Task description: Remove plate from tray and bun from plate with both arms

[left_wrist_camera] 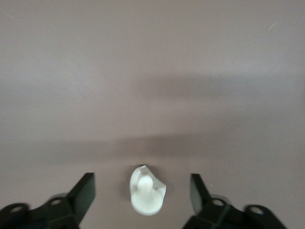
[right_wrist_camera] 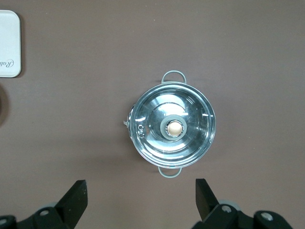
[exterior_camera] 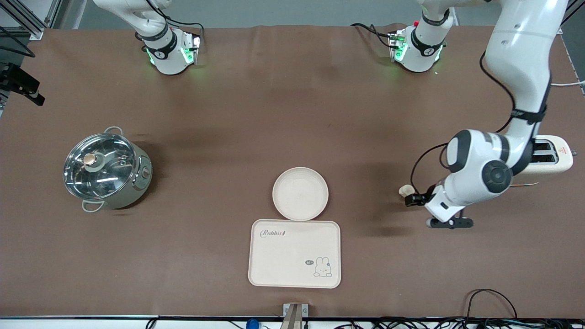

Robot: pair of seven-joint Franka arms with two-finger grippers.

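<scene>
The round cream plate point(exterior_camera: 300, 193) lies on the brown table, its nearer rim touching the farther edge of the rabbit tray point(exterior_camera: 295, 253). The small pale bun point(exterior_camera: 404, 190) lies on the table toward the left arm's end. My left gripper point(exterior_camera: 415, 206) is well above the bun and open. In the left wrist view the bun point(left_wrist_camera: 147, 193) sits between its open fingers point(left_wrist_camera: 141, 179), touching neither. My right gripper point(right_wrist_camera: 140, 183) is open and empty, high over the table beside the pot point(right_wrist_camera: 174, 128). It shows at the left edge of the front view.
A steel pot with a glass lid point(exterior_camera: 106, 168) stands toward the right arm's end. A cream toaster point(exterior_camera: 550, 155) stands at the left arm's end, partly hidden by that arm. A corner of the tray point(right_wrist_camera: 8, 43) shows in the right wrist view.
</scene>
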